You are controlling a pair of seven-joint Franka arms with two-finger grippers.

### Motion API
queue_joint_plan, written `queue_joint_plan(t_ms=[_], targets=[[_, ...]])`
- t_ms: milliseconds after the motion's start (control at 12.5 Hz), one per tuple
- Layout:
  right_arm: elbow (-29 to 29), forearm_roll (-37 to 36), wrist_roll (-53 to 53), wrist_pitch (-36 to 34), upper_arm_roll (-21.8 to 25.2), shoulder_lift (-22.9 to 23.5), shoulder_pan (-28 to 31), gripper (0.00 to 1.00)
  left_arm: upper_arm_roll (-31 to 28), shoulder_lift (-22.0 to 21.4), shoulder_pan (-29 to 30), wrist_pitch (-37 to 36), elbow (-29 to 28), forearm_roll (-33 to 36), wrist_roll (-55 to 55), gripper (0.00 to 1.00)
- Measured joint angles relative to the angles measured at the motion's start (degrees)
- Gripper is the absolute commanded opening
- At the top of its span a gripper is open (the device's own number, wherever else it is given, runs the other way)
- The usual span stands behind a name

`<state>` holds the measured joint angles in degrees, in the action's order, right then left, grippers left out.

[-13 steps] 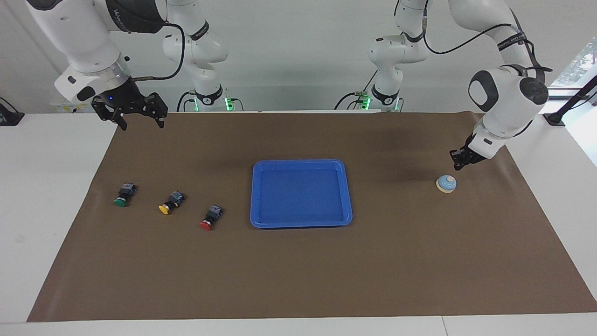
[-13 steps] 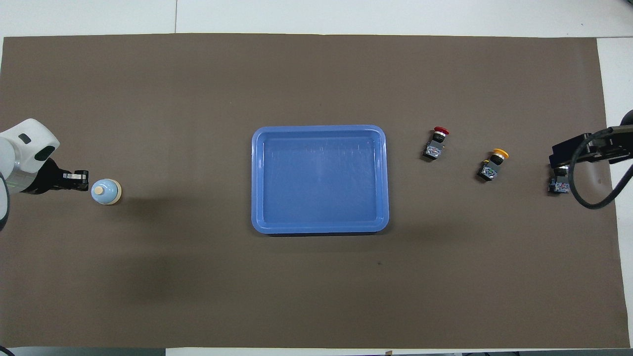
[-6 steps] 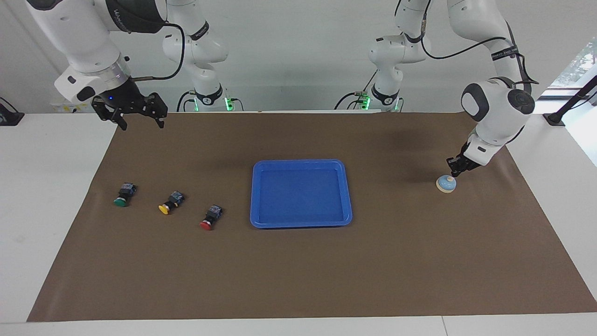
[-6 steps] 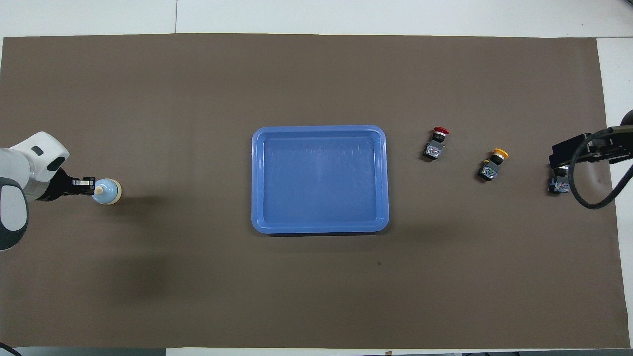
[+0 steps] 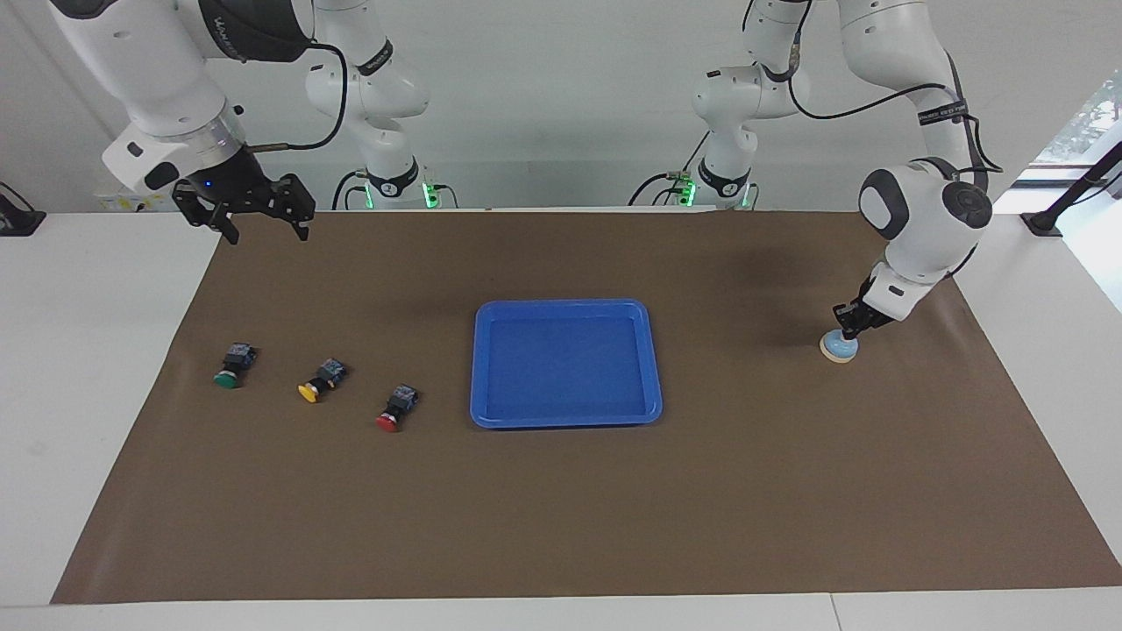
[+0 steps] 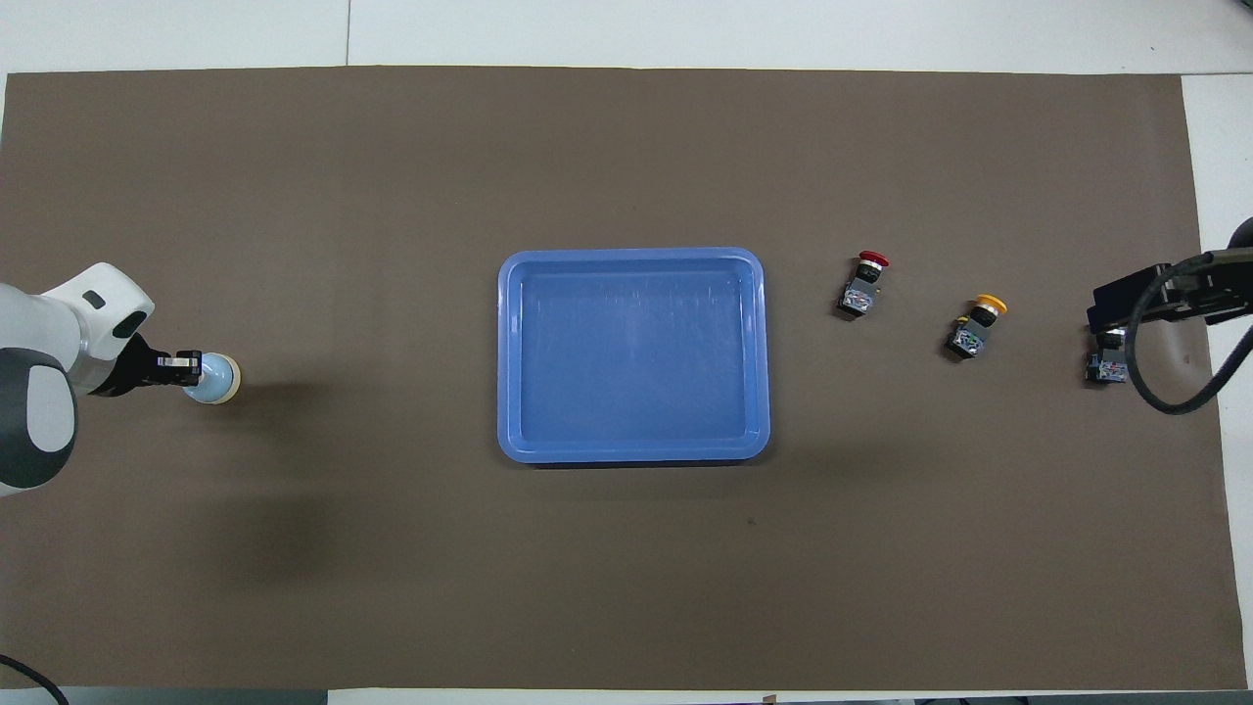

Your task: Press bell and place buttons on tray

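Observation:
The light blue bell [image 5: 839, 350] sits on the brown mat at the left arm's end of the table. My left gripper [image 5: 848, 330] is shut, and its tips rest on top of the bell and hide the knob. In the overhead view this gripper [image 6: 189, 367] covers part of the bell [image 6: 224, 379]. The blue tray [image 5: 565, 420] lies empty at the middle. The red button [image 5: 396, 408], yellow button [image 5: 321, 381] and green button [image 5: 233, 366] lie in a row toward the right arm's end. My right gripper [image 5: 267, 235] is open and empty, raised over the mat's edge.
The brown mat [image 5: 561, 517] covers most of the white table. In the overhead view the right gripper [image 6: 1136, 299] and its cable cover part of the green button [image 6: 1106, 368]. The red button [image 6: 861, 286] and yellow button [image 6: 977, 325] lie beside the tray [image 6: 633, 257].
My left gripper has come down from beside and above the bell onto its top. The right arm, the buttons and the tray have not moved.

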<state>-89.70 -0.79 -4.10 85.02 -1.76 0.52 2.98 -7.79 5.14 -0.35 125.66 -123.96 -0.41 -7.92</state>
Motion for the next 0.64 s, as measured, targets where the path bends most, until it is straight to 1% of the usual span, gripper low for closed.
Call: queue_joint_plan(t_ms=[80,159,239,478,638], targets=[[0.0,0.0,0.0,0.0,0.0,0.0,0.0,1.0,0.2,-0.1,-0.2,-5.8,3.7,0.0,0.0,0.93],[0.0,0.0,0.0,0.0,0.0,0.0,0.0,1.0,0.4,-0.7,-0.7,-12.5,8.3,0.0,0.0,1.0],[0.0,0.0,0.0,0.0,0.0,0.0,0.0,1.0,0.8,-2.1,-1.3,-17.9,12.0,0.0,0.0,1.0],[0.0,0.0,0.0,0.0,0.0,0.0,0.0,1.0,2.2,-8.3,-2.5,-30.9,18.4,0.0,0.4,1.0],[0.0,0.0,0.0,0.0,0.0,0.0,0.0,1.0,2.6,-9.9,-2.7,-37.8,23.7,0.0,2.0,1.0]])
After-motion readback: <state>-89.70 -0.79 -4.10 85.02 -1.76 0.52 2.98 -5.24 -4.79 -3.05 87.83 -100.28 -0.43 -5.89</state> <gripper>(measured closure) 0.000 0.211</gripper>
